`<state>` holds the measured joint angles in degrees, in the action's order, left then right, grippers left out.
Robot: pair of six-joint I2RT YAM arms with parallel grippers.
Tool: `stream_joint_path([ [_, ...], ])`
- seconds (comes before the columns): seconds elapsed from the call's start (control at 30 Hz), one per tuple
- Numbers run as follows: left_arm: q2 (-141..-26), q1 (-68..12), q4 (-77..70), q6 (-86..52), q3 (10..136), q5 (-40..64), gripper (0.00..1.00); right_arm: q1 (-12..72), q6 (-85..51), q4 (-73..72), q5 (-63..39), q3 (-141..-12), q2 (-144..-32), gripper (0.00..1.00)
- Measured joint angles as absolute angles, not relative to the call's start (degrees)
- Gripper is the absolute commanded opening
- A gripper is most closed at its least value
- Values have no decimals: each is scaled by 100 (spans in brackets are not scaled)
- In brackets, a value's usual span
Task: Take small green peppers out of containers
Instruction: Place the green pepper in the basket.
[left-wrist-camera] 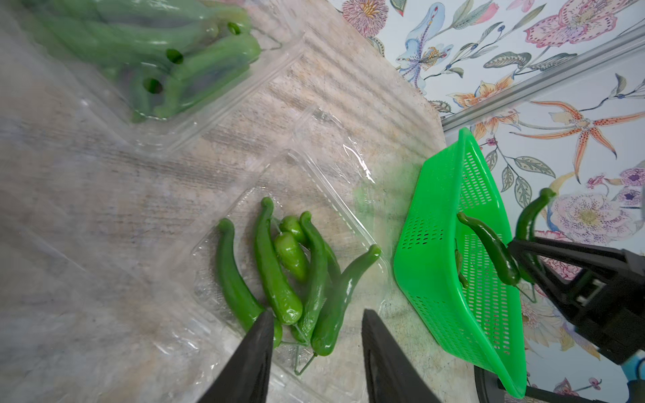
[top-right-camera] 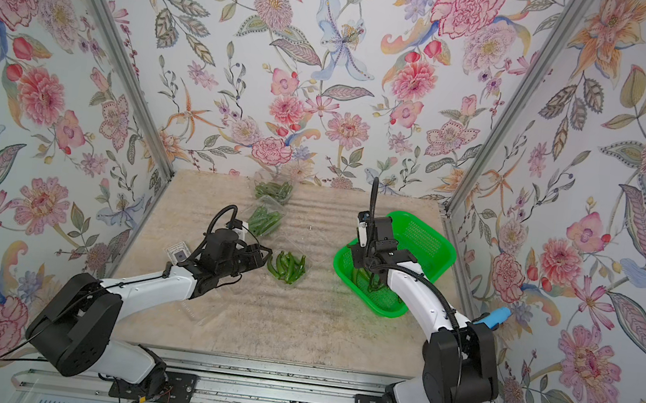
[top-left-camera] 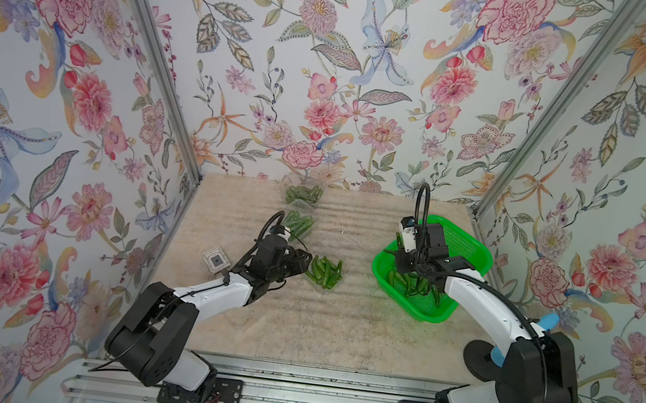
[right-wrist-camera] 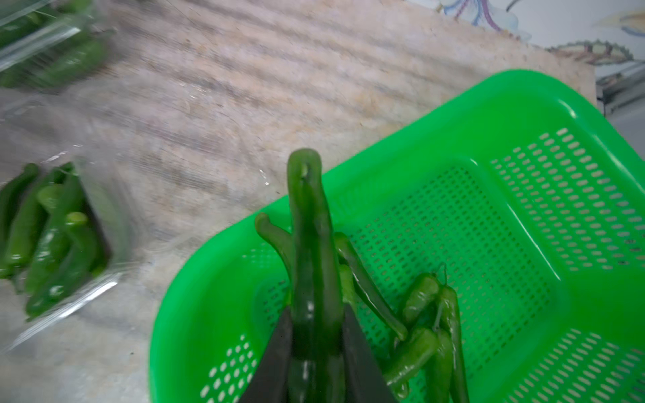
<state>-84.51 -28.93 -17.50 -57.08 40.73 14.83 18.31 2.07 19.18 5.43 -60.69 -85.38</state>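
Two peppers (right-wrist-camera: 307, 244) pinched in right fingers (right-wrist-camera: 356, 356); left fingers (left-wrist-camera: 258, 349) parted.

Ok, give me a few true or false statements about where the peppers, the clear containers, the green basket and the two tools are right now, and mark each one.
1. The right tool is shut on small green peppers over the green basket. True.
2. The left tool grips a pepper. False: its jaws stand open and empty, by the open container.
3. The green basket is empty. False: several peppers lie in it.
4. The open container has peppers in it. True.
5. Every container has its lid open. False: the closed container near the open one is shut, with peppers inside.
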Motion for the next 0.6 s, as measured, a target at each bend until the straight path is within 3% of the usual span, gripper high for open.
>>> stream_joint_path([
  [0.13,-8532,-2932,-1785,-5682,4134,1505,44,1603,54,1750,541,-5828,-8814,13],
  [0.27,-8532,-2932,-1787,-5655,4134,1503,44,1599,-108,1726,534,-5649,-8932,50],
  [0.3,-8532,-2932,-1789,-5640,4134,1503,44,1599,-123,1728,530,-5645,-8925,54],
  [0.47,-8532,-2932,-1804,-5636,4134,1503,45,1717,-115,1730,416,-5655,-8670,53],
  [0.6,-8532,-2932,-1806,-5636,4134,1500,44,2145,-174,1826,180,-5872,-8429,46],
])
